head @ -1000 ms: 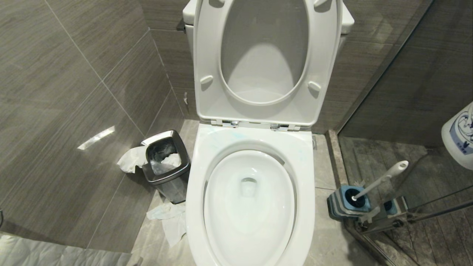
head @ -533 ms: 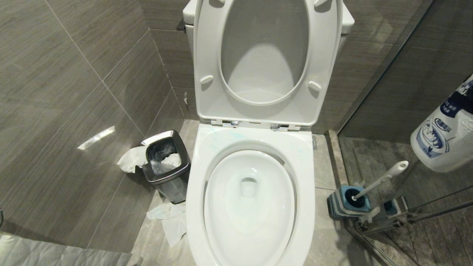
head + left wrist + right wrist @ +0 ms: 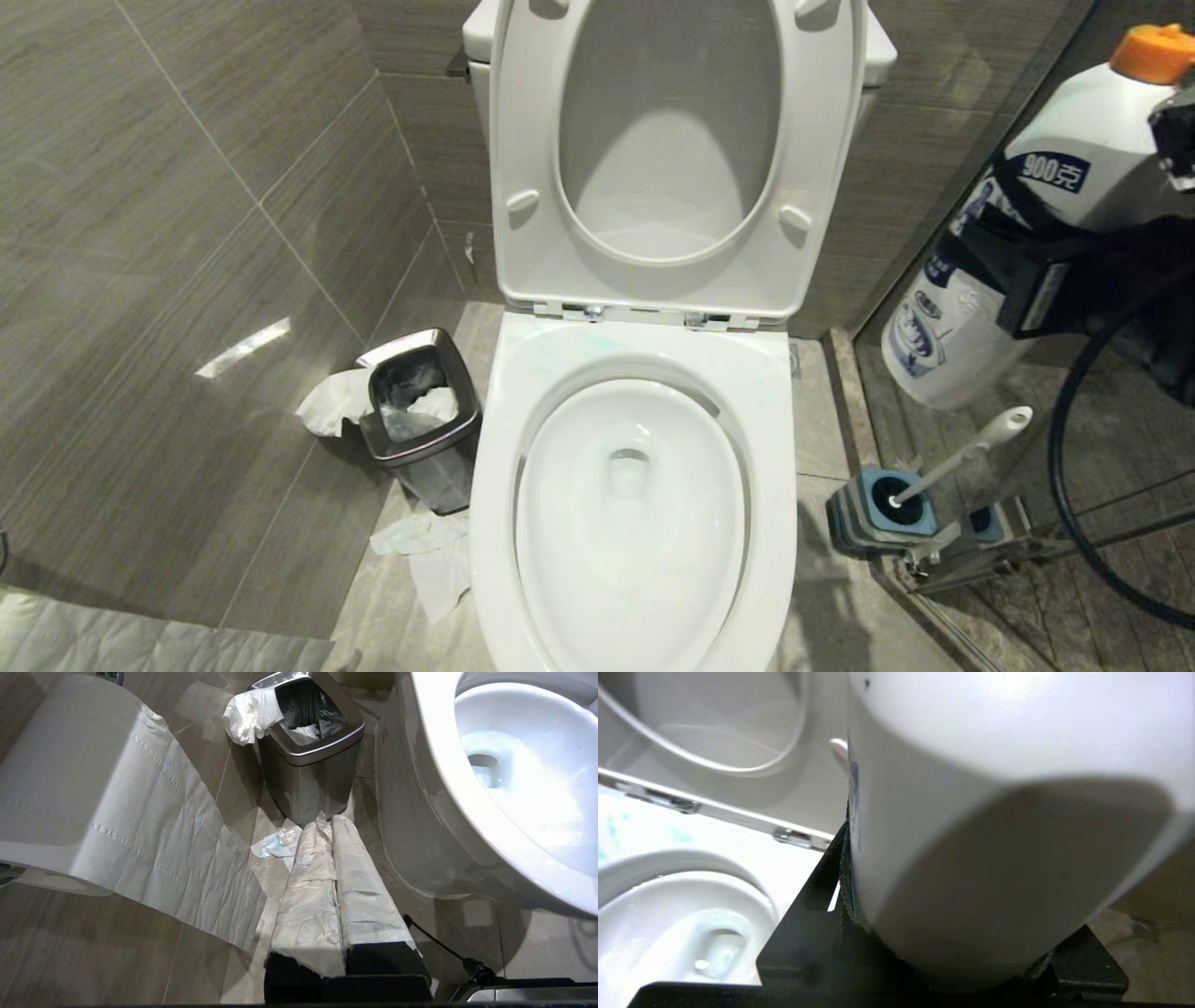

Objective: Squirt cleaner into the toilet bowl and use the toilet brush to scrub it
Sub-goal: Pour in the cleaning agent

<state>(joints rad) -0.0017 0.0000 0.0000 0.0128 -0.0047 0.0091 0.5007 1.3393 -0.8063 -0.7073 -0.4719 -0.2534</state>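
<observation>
At the right edge of the head view, the right gripper (image 3: 1027,271) clamps a white cleaner bottle (image 3: 1013,243) around its middle, its black fingers (image 3: 990,257) pressed against the labelled side. The bottle is tilted, its orange cap (image 3: 1153,51) in the upper right corner and its base lower, toward the floor. From the right wrist view the bottle's white body (image 3: 994,812) fills most of the frame, seated between the black jaws.

Filling the centre of the head view, the toilet bowl (image 3: 630,523) stands with seat and lid raised against the cistern. To its lower right, the toilet brush (image 3: 971,453) leans in its blue-and-grey striped holder (image 3: 868,518) on the floor, below the bottle and apart from it.

On the left of the bowl, a small steel bin (image 3: 420,420) sits with crumpled paper (image 3: 331,401) hanging from its rim and more on the floor.

The left gripper (image 3: 327,826) shows only in the left wrist view, its paper-wrapped fingers (image 3: 308,886) pressed together, holding nothing, pointing at the floor in front of the bin, beside a toilet paper roll (image 3: 79,788).
</observation>
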